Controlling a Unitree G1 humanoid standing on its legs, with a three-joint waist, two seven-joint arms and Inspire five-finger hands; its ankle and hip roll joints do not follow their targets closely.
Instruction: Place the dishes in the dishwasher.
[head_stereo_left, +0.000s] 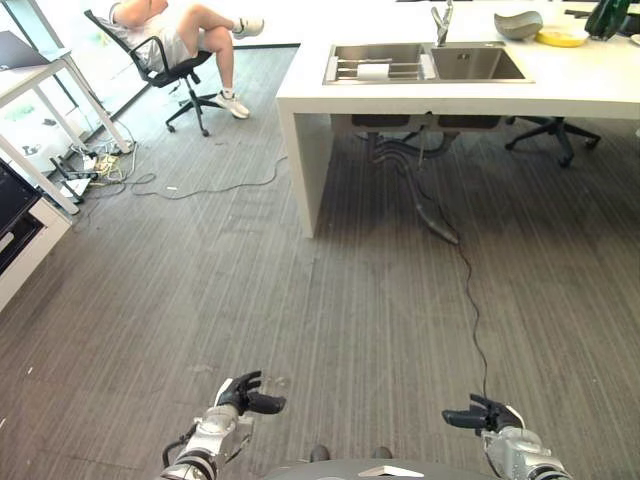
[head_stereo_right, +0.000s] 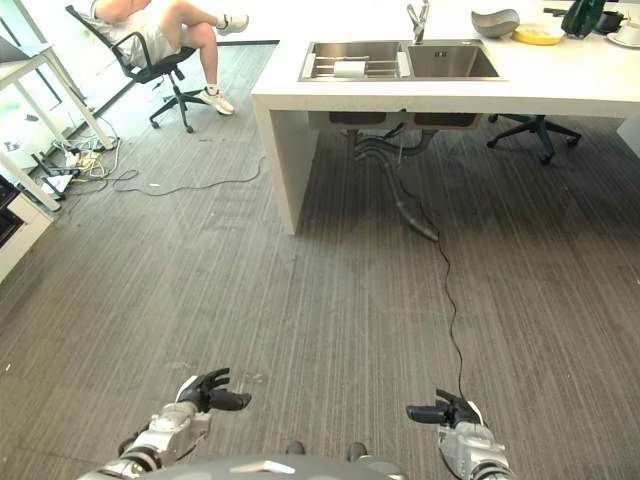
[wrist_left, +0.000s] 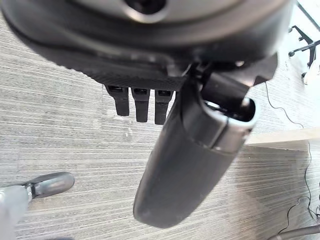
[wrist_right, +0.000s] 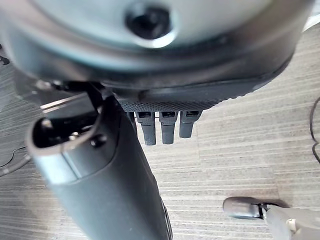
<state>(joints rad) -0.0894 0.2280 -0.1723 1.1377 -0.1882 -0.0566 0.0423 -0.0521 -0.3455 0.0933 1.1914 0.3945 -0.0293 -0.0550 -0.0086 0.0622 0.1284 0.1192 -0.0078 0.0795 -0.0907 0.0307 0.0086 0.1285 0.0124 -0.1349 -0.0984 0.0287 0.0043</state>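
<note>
A grey bowl and a yellow plate lie on the far right of a white counter, beside a steel double sink. A white item rests on the rack in the sink's left basin. Both hands hang low over the carpet, far from the counter. My left hand is open and holds nothing, its fingers straight in the left wrist view. My right hand is open and empty too, its fingers straight.
Grey hoses trail on the floor under the sink. A person sits on an office chair at the far left. A white table, loose cables and a dark unit line the left side. Another chair stands behind the counter.
</note>
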